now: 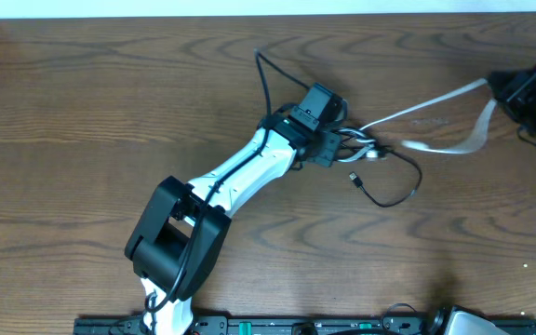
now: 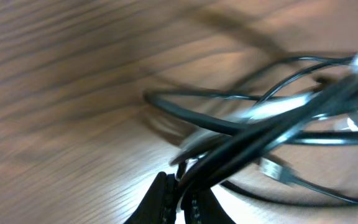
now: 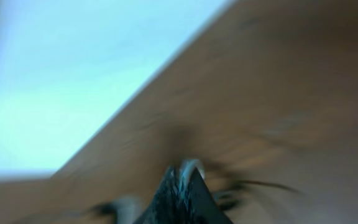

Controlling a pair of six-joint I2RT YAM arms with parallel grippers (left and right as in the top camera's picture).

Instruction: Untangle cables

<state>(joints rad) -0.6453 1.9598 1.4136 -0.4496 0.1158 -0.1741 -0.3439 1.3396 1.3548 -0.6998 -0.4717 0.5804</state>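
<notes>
L gripper [image 2: 180, 188]: clenched. Fingers [image 2: 161, 202] nearly together, no real gap, dark strands squeezed between the tips.
L holds: black cable [image 2: 241, 146], pinched right at the tangle [image 1: 363, 149]. Wrist view is blurry, so can't tell if a white strand sits in the pinch too.
R gripper [image 3: 183, 182]: way out at 3 o'clock of the table [image 1: 82, 102]. Its fingers [image 3: 166, 200] are pressed close, w/ a pale strip poking out at the tips.
R holds: white cable [image 1: 426, 104], as far as the smear shows. Overhead has it running straight into the gripper.
Tangle spot: just off table centre toward 3 o'clock, touching the L fingertips, both cables crossing there.
White route: leaves the tangle toward 2 o'clock, straight line up to R gripper. Then it folds back toward 8 o'clock, free end lying near the tangle.
Black route: one loop sagging out toward 5 o'clock.
Plug [image 1: 355, 179]: small, at 6 o'clock of the tangle, flat on the wood, apart from both grippers.
</notes>
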